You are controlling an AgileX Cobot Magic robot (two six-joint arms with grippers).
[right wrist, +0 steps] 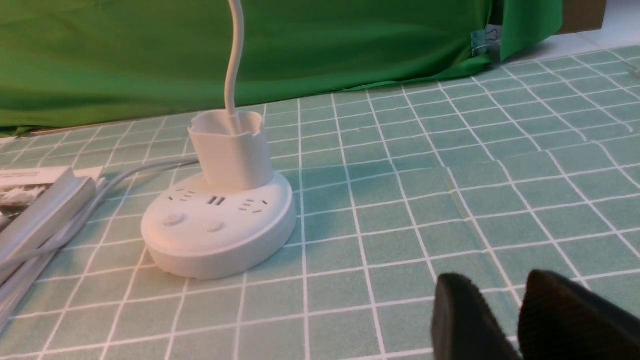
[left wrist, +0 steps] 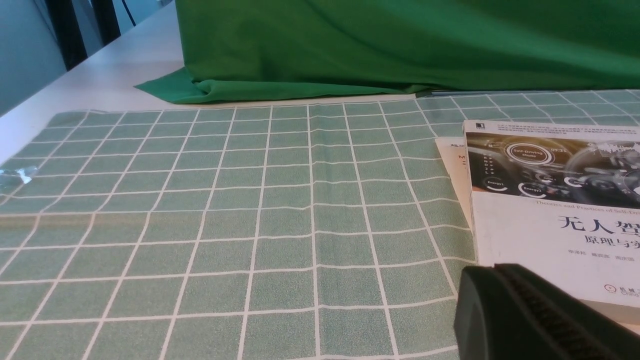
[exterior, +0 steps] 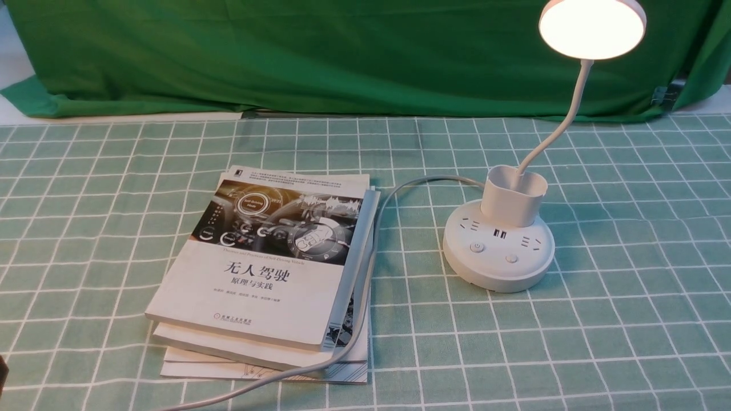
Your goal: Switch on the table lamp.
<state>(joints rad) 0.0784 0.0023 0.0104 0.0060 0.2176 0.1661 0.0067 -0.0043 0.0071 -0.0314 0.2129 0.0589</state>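
- The green checked tablecloth (exterior: pixel 599 342) covers the table under both arms, running forward from the grippers to the green backdrop cloth (exterior: pixel 342 51) bunched along its far edge.
- The stack of books (exterior: pixel 268 274) lies just ahead of the left gripper (left wrist: pixel 540 315) and a little toward the right arm's side; the top cover shows a dashboard picture above Chinese title characters.
- The table lamp (exterior: pixel 498 251) stands ahead of the right gripper (right wrist: pixel 520 320), offset toward the left arm and well apart from the fingertips, with bare cloth between. Its disc head (exterior: pixel 592 27) glows warm white (so it is lit), raised on the thin curved neck out of the cup-shaped holder on the round base.
- The grey power cord (exterior: pixel 365 285) leaves the base on the book side and lies along and over the stack's edge.
- The two round buttons (right wrist: pixel 194 223) sit on the base's near rim, facing the right gripper.
- Right gripper: fingers slightly parted, holding nothing, clear of the lamp.
- Left gripper: only one dark, ribbed finger edge shows; it is closed.
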